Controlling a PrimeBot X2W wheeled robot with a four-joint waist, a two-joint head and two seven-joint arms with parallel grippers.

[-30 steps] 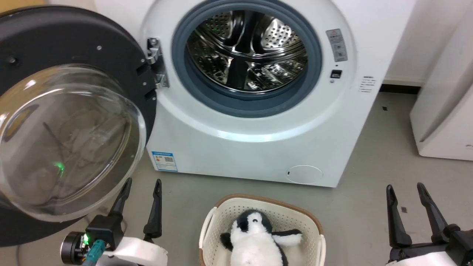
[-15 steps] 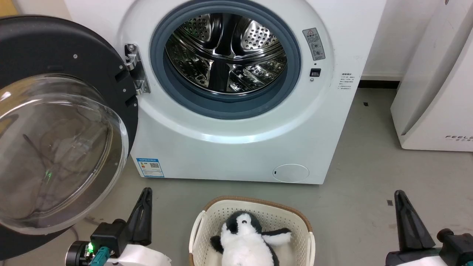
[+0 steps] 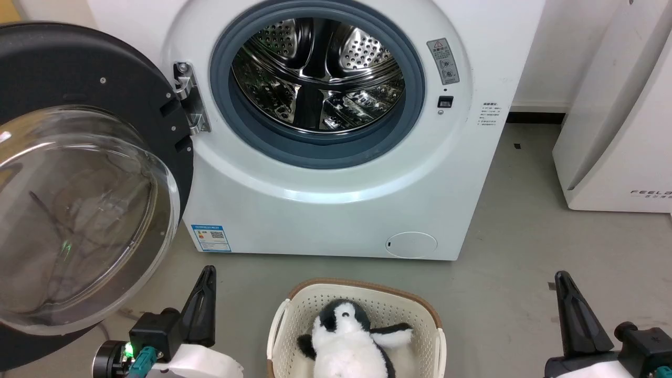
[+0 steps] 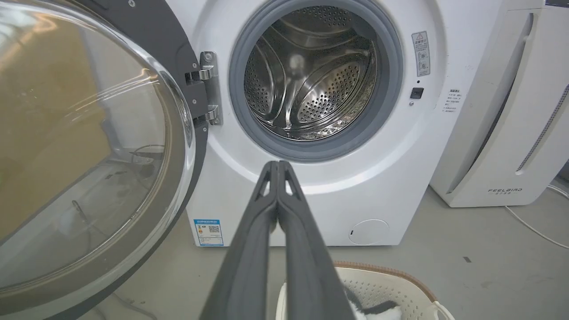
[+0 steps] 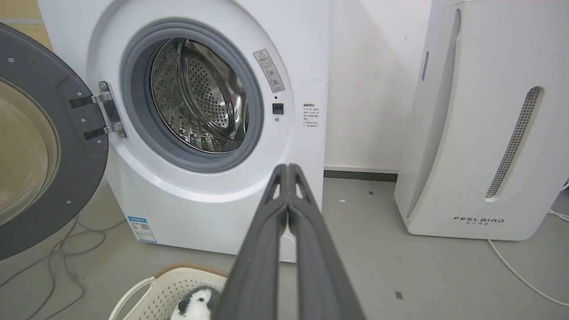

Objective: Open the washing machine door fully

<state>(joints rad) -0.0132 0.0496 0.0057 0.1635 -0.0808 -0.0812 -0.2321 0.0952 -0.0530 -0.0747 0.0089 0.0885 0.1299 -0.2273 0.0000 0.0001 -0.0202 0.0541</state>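
Note:
The washing machine (image 3: pixel 325 210) is a white front-loader with a grey rubber ring and a bare steel drum (image 3: pixel 315 79). Its door (image 3: pixel 79 68), a black disc with a bulging glass bowl, hangs swung far out on the left hinge, with its inner side facing me. My left gripper (image 3: pixel 209 270) is low on the floor side, just right of the door's lower rim, shut and holding nothing. In the left wrist view its fingertips (image 4: pixel 278 163) meet before the drum. My right gripper (image 3: pixel 562 275) is at the lower right, shut and holding nothing, well clear of the machine.
A cream basket (image 3: pixel 362 287) with a plush penguin (image 3: pixel 349 341) stands on the grey floor between my arms. The white FEELBIRD appliance (image 3: pixel 619 131) stands to the right of the machine. Loose cables (image 5: pixel 66 249) lie on the floor under the door.
Both grippers' fingers stood apart a second ago and are now together. The head camera has shifted, so the whole scene sits further left. The door holds the same angle.

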